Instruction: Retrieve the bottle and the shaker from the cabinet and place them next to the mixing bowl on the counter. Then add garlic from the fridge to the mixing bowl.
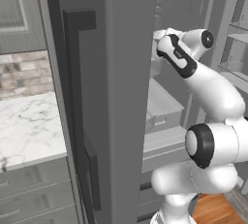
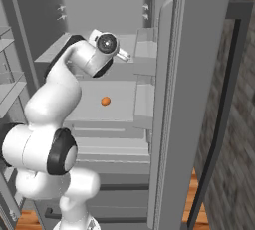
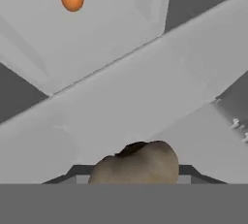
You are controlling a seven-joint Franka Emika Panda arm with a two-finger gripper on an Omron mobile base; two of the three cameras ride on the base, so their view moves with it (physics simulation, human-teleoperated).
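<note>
Your fridge (image 2: 114, 5) stands open, door (image 1: 116, 97) swung wide so the arm can reach its upper shelf (image 3: 145, 97). Your pincer (image 2: 124, 55) sits deep inside, closed on the garlic (image 3: 138, 162), which bulges between the tips. Below it, on a lower shelf, lies an orange ball (image 2: 105, 101), well apart and not wanted.

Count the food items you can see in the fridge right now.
2. A small orange item sits on a lower shelf. A tan garlic bulb sits right at the gripper, apparently between its fingers. More may be hidden behind the arm or doors.
</note>
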